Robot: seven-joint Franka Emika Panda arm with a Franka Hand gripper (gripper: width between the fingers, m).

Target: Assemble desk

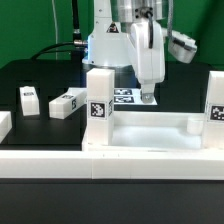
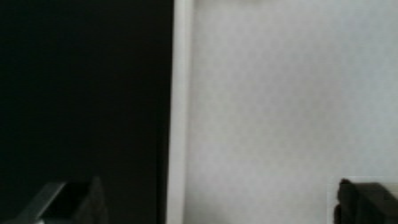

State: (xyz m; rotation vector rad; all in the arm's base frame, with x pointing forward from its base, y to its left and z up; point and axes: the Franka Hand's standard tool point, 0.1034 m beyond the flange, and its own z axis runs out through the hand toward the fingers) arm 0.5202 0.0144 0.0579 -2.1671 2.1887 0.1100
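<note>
The white desk tabletop lies flat on the black table. One tagged leg stands upright at its corner on the exterior view's left, and another at the right. My gripper hangs just over the tabletop's far edge, open and empty. In the wrist view the gripper has its dark fingertips wide apart. Below them are the white tabletop and its straight edge against the black table. Two loose tagged legs lie on the table at the exterior view's left.
The marker board lies behind the tabletop, near the robot's base. A long white rail runs along the front. Another white piece sits at the exterior view's far left edge. A small white block rests on the tabletop near the right leg.
</note>
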